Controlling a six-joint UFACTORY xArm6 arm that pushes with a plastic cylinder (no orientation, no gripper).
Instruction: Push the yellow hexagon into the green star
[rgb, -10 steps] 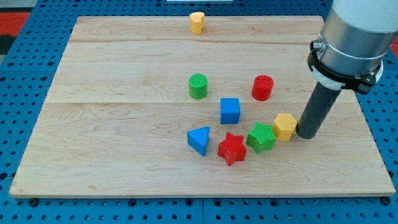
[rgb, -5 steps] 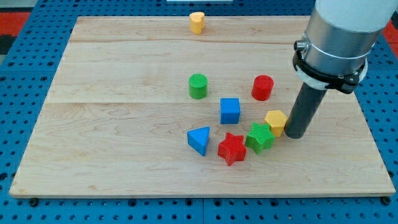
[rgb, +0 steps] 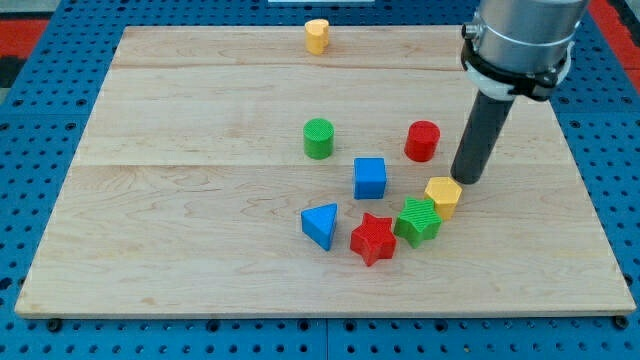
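Note:
The yellow hexagon (rgb: 443, 196) sits right of the board's middle, touching the upper right side of the green star (rgb: 418, 220). My tip (rgb: 466, 179) stands just above and right of the hexagon, close to it with a small gap. The rod rises to the view's top right.
A red star (rgb: 373, 238) touches the green star's left side. A blue triangle (rgb: 321, 224), a blue cube (rgb: 369, 177), a red cylinder (rgb: 423, 140) and a green cylinder (rgb: 318, 137) lie around. A yellow block (rgb: 317, 35) sits at the board's top edge.
My tip pushed the yellow hexagon left against the green star, then moved level toward the board's top edge. The green star shifted slightly left.

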